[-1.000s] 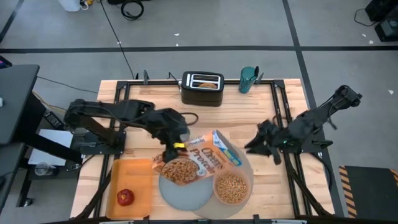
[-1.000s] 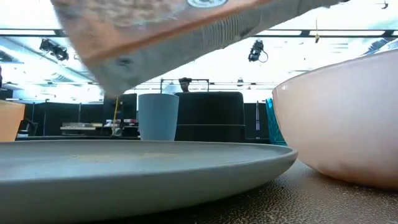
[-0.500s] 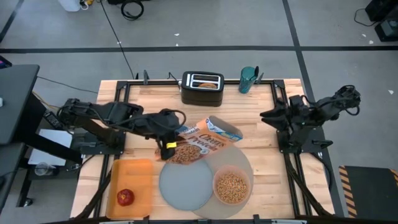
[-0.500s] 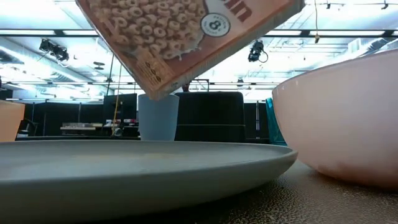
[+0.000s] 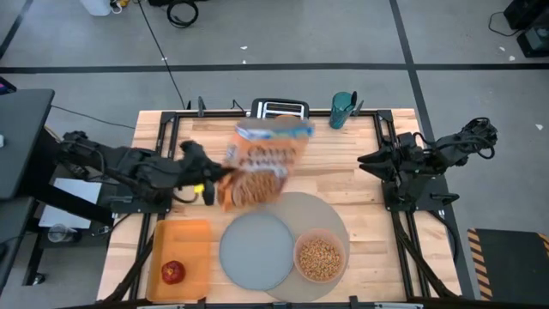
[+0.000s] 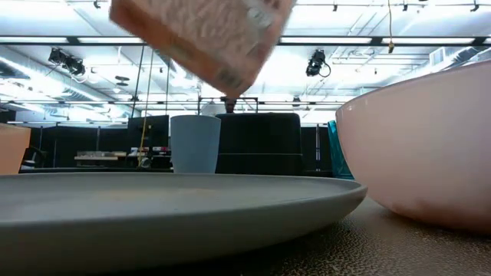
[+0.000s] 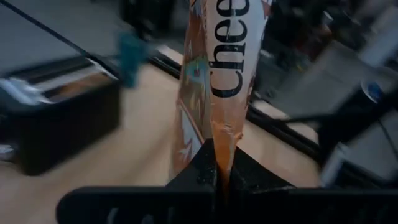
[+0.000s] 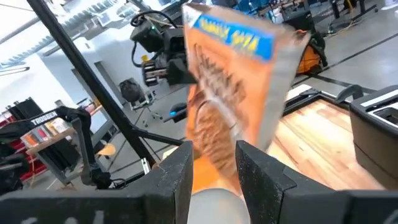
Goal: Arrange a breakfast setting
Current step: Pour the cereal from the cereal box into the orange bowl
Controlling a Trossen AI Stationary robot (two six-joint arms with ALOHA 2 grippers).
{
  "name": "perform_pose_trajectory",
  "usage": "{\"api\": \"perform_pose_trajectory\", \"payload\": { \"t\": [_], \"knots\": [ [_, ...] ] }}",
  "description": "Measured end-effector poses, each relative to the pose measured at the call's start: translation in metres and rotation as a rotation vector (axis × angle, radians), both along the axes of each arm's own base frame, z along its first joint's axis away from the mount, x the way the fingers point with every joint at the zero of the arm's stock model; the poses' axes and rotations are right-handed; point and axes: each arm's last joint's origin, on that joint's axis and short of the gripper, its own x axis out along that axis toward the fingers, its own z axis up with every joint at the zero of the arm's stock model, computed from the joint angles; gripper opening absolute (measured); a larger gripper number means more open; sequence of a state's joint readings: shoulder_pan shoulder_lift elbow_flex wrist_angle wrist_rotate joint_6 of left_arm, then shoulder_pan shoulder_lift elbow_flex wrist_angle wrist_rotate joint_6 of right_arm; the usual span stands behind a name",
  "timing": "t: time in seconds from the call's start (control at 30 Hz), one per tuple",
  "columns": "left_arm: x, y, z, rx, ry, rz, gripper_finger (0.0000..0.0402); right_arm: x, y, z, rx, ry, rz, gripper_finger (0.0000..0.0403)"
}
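Black toaster [image 5: 279,109] at 12 o'clock behind orange cereal box [image 5: 260,160]; box tilted, top toward toaster; left gripper [image 5: 212,190] clamped on its left edge; right gripper [image 8: 211,163] fingers apart, idle.

place: robotics lab | cues: taped concrete floor [image 5: 283,81]; ceiling strip lights [image 6: 92,40]; tripod stands [image 8: 81,140]

The left gripper [image 5: 214,190] stretched over the table's left-middle, clamped shut; the right gripper [image 5: 366,160] waited at the right edge, fingers parted.
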State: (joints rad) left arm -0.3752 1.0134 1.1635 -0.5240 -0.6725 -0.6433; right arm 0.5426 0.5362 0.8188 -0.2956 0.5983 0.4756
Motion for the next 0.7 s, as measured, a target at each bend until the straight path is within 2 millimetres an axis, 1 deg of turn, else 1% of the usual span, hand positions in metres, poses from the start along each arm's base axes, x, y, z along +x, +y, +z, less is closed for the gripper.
{"api": "perform_pose_trajectory", "payload": {
  "t": [0.13,0.2,0.3,0.4,0.47,0.53,0.7],
  "knots": [
    [-0.026,0.013,-0.005,0.023,-0.055,0.113,0.0006,0.0,-0.001,0.0,0.006,-0.001,-0.04,0.0127],
    [-0.038,0.019,-0.011,0.041,-0.073,0.18,0.0006,0.0,-0.001,0.0,0.02,-0.002,-0.043,0.0127],
    [-0.054,0.028,-0.026,0.078,-0.089,0.312,0.0006,0.0,-0.002,0.0,0.021,-0.002,-0.055,0.0127],
    [-0.066,0.036,-0.048,0.092,-0.106,0.449,0.0006,0.0,-0.002,0.0,0.018,0.0,-0.073,0.0127],
    [-0.07,0.04,-0.062,0.11,-0.112,0.533,0.0006,0.0,-0.002,-0.001,0.018,0.002,-0.085,0.0127],
    [-0.071,0.043,-0.072,0.136,-0.112,0.607,0.0006,0.0,-0.003,-0.001,0.022,0.002,-0.087,0.0127],
    [-0.066,0.05,-0.095,0.243,-0.062,0.775,0.0006,0.0,-0.003,0.0,0.044,-0.001,-0.094,0.0127]
  ]
}}
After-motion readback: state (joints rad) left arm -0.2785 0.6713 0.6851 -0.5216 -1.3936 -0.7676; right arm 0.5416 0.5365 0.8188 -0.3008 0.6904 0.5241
